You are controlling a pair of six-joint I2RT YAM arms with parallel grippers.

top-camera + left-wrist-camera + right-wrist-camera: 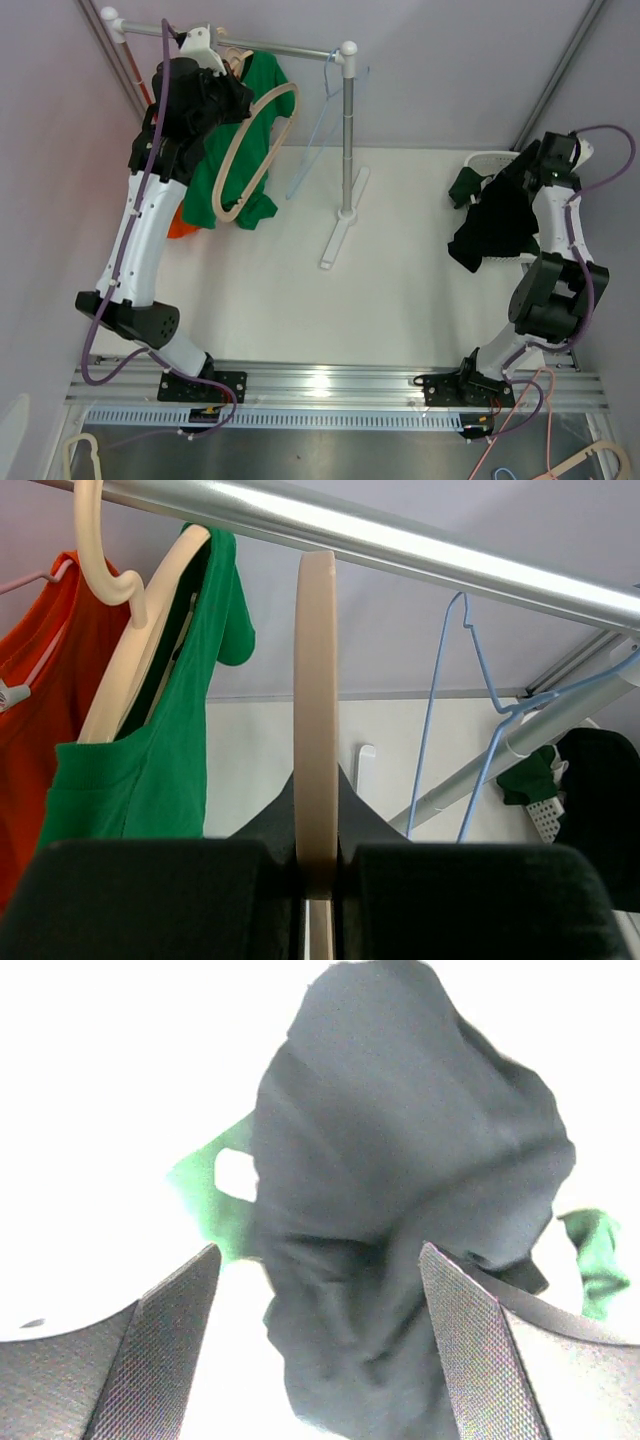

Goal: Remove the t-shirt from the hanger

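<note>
A bare beige wooden hanger (316, 680) is clamped in the closed left gripper (318, 865) under the far-left metal rail (400, 545), beside a hung green t-shirt (150, 780). The right gripper (318, 1260) is spread wide, empty, above a crumpled black t-shirt (400, 1140) on the right of the worktop (400, 280).

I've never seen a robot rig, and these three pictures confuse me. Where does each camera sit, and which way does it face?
Top: above and behind the bases, looking down on the table; the left arm and right arm show.
Left wrist: on the left arm, facing the rail; the left gripper is shut on a hanger.
Right wrist: on the right arm, looking down on black cloth; the right gripper is open.
Shared: top and left wrist both show the green shirt.
</note>
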